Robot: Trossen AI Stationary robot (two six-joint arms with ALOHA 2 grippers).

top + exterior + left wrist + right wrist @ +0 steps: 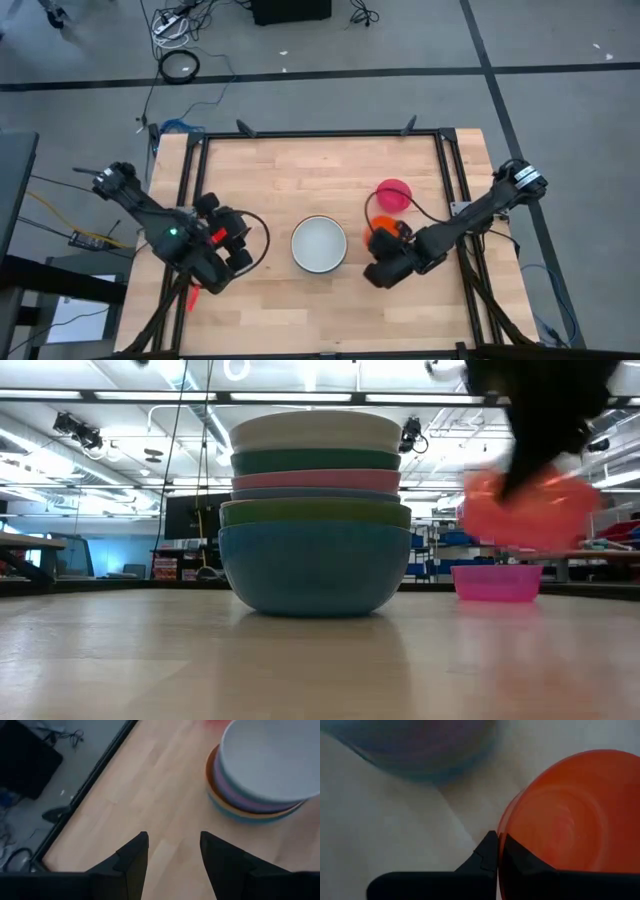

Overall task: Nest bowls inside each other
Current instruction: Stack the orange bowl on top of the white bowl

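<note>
A stack of nested bowls [319, 245] stands at the table's middle, a white one on top and a blue one at the bottom [310, 575]. My right gripper [498, 840] is just right of the stack, shut on a small orange-red bowl [570, 820]. That bowl hangs above the table in the low view [525, 510]. A magenta bowl [393, 194] rests on its base farther back. My left gripper [172, 850] hovers open over bare wood left of the stack [265, 765]. My right gripper pinches the orange-red bowl's rim [500, 827] on the side nearest the stack, one finger [520, 862] inside the bowl and the other outside. The fingers slant down from the table's right. The bowl is lifted clear of the table and tilted.
A black frame [320, 134] runs along the table's far and side edges. Bare wood lies in front of the stack and at the far left. Cables and floor lie beyond the frame.
</note>
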